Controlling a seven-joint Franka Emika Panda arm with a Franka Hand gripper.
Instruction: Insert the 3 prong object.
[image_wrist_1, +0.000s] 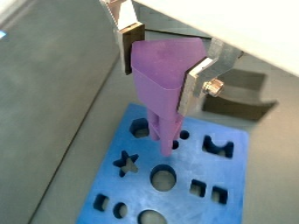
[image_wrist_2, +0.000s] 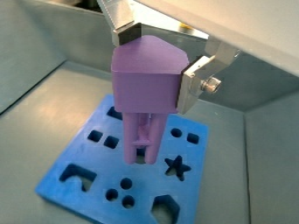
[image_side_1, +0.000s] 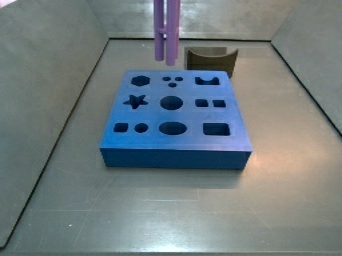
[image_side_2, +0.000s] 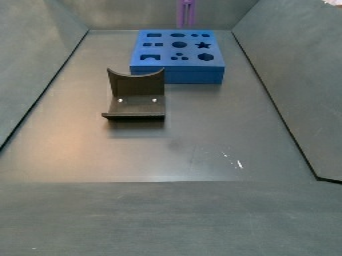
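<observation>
Wrist views both show the gripper (image_wrist_2: 163, 66) clenched on the tall lavender plastic 3 prong object (image_wrist_2: 145, 96), its silver finger plates pressed against the piece's broad upper body while the thin parallel rods hang straight down from it. Below the gripper lies the thick blue plastic block with cut-out holes (image_wrist_1: 176, 179), flat on the grey desk (image_side_1: 160, 210), and the rod tips appear to hover just above or at the block's top face near a small cluster of round holes; whether they have entered I cannot tell. In a side view the purple piece (image_side_1: 166, 30) hangs upright over the far edge of the block (image_side_1: 174, 120), with the dark olive curved block (image_side_1: 211, 60) just beyond it, apart from both. From where I stand, the risk is misalignment: if the three rods sit slightly off or twisted against their holes, pushing down would jam them on the blue surface, bend the slim rods, or shove the block across the desk. The piece could also slip upward between the fingers under that load.
</observation>
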